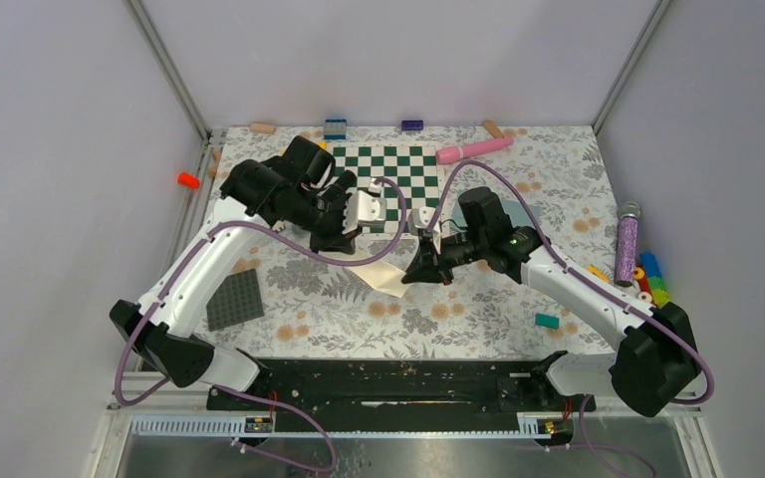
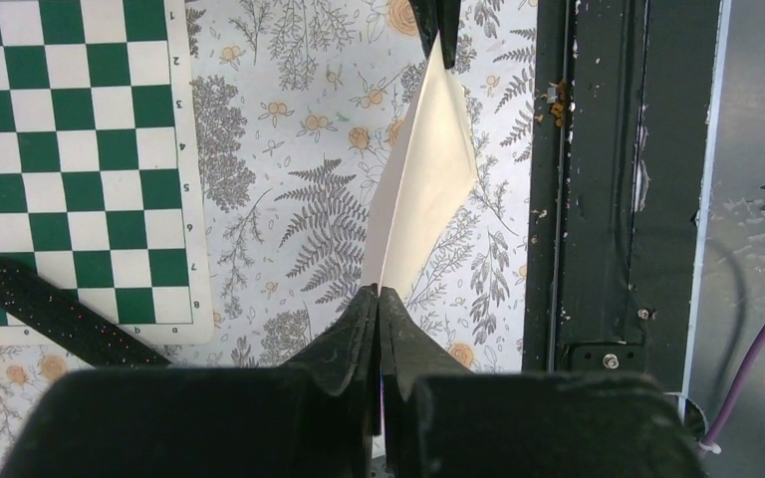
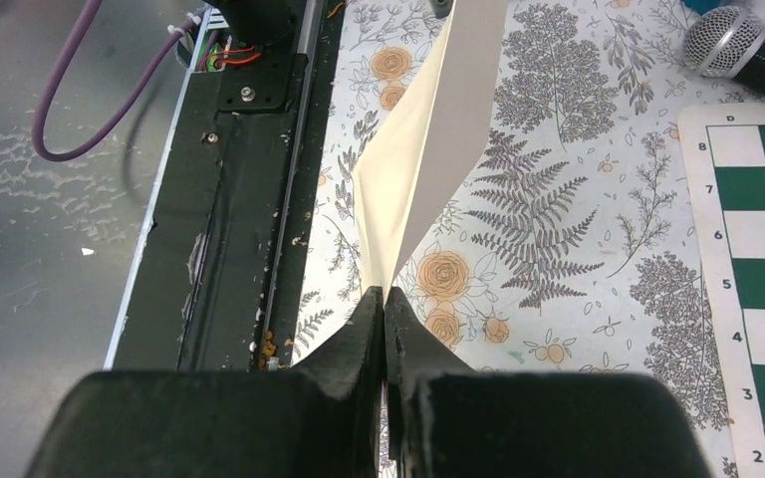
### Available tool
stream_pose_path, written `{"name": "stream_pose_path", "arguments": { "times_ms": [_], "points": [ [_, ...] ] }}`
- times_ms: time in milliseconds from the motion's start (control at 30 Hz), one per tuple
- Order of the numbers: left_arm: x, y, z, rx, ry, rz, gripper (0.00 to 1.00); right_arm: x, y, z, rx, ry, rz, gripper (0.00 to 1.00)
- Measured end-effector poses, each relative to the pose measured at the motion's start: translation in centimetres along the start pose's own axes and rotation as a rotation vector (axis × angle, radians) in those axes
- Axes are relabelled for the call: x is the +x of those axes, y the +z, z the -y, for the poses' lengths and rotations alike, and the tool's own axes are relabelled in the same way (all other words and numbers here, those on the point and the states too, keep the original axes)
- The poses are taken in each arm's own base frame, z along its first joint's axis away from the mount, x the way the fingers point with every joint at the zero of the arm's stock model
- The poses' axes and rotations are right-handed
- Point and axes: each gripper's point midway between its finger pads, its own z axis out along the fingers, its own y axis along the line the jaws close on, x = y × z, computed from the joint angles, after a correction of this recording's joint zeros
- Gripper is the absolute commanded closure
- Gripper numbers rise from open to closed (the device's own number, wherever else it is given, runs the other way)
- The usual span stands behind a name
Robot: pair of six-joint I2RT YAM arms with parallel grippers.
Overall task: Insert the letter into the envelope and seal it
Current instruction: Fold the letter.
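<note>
Letter (image 2: 428, 179) creased, seemingly clear of table (image 1: 478, 319); opposite edges clamped by left gripper (image 2: 379, 291) and right gripper (image 3: 384, 291).

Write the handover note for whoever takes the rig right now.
Left gripper: shut on one end of the letter.
Right gripper: shut on the other end.
Letter: creased, held between both grippers over the table, on the near side of the chessboard.
Envelope: mostly hidden behind the right arm, by the chessboard's right edge.
Done: letter picked up.
Left: insert it, seal the flap.
</note>
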Motion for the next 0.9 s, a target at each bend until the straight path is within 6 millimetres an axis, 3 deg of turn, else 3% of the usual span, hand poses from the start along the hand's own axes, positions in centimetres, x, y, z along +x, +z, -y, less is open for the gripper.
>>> {"name": "stream_pose_path", "arguments": {
  "times_ms": [100, 367, 433, 633, 800, 900],
  "points": [
    [0.5, -0.4, -0.2, -0.012, -0.001, -0.024, 0.87, 0.3, -0.1, 0.0, 0.004, 0.012, -0.012, 1.00],
    [2.2, -2.4, -1.5, -0.089, -0.016, -0.106, 0.82, 2.1, -0.4, -0.5, 0.014, 0.083, -0.076, 1.00],
    [2.3, -2.6, -1.6, -0.097, -0.008, -0.111, 0.70, 2.2, -0.4, -0.5, 0.019, 0.087, -0.082, 1.00],
    [2.4, -4.4, -2.9, -0.156, -0.019, -0.089, 0.05, 2.6, -0.5, -0.5, 0.021, 0.093, -0.096, 1.00],
    [2.5, -6.5, -3.8, -0.211, -0.087, 0.015, 0.01, 2.6, -0.5, -0.5, 0.021, 0.091, -0.096, 1.00],
    [1.7, -6.2, -2.9, -0.165, -0.110, 0.095, 0.01, 2.6, -0.5, -0.5, 0.021, 0.092, -0.096, 1.00]
  ]
}}
